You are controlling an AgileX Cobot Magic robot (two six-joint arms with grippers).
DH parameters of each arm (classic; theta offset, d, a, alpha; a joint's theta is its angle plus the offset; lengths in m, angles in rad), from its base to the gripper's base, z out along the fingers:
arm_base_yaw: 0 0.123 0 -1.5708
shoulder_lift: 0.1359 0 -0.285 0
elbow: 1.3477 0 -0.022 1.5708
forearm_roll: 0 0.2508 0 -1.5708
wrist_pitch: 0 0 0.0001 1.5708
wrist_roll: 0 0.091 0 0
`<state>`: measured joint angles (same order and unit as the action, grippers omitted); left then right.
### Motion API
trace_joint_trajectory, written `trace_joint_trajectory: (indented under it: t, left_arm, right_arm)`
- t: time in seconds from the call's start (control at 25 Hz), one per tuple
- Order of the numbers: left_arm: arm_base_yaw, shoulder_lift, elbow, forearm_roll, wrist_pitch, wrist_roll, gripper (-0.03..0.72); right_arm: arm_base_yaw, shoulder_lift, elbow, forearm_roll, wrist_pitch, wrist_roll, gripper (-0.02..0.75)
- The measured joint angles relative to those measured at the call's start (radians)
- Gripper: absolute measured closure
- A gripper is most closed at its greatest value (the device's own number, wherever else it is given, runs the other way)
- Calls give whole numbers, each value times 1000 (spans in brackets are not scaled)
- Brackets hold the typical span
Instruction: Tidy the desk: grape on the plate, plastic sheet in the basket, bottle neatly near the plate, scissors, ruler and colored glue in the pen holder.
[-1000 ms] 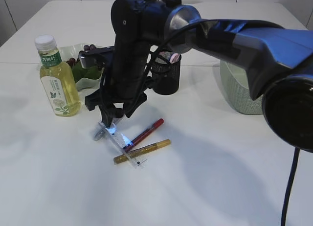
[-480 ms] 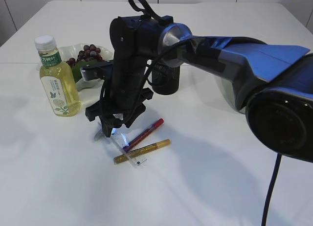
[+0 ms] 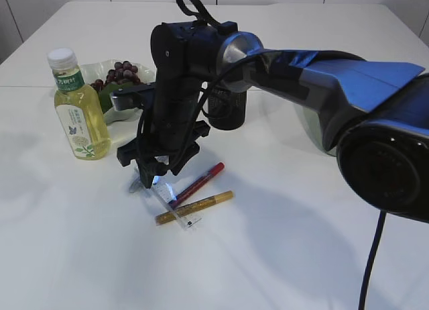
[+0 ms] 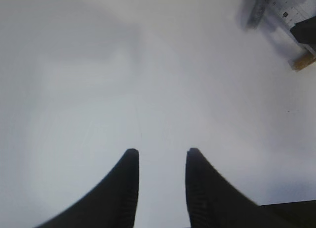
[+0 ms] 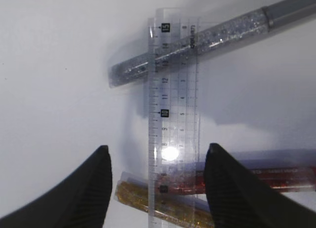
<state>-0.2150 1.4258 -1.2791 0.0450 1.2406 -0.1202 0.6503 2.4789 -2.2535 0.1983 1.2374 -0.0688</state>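
My right gripper (image 3: 153,177) reaches across to the left and hangs open just above the clear ruler (image 3: 175,204). In the right wrist view the open right gripper (image 5: 158,148) has one finger on each side of the ruler (image 5: 173,104), not touching it. The ruler lies over a silver glitter glue pen (image 5: 207,38), a red one (image 5: 281,176) and a gold one (image 5: 133,194). The bottle (image 3: 78,109) stands left of the plate (image 3: 118,114), which holds the grapes (image 3: 121,72). My left gripper (image 4: 162,150) is open over bare table. Scissors and plastic sheet are out of view.
The black mesh pen holder (image 3: 228,112) stands behind the right arm, partly hidden. A pale green basket (image 3: 312,132) shows under the arm at the right. In the exterior view the red pen (image 3: 199,182) and gold pen (image 3: 196,207) lie under the ruler.
A second ago the right arm shifted and came down a little over the ruler, uncovering the grapes. It has held still for the last half second.
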Motion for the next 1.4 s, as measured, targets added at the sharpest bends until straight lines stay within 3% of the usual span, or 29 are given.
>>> trace_joint_trajectory:
  t: [1.4]
  left_arm:
    - [0, 0, 0, 0, 0, 0, 449]
  right_arm:
    - [0, 64, -1, -10, -62, 36, 246]
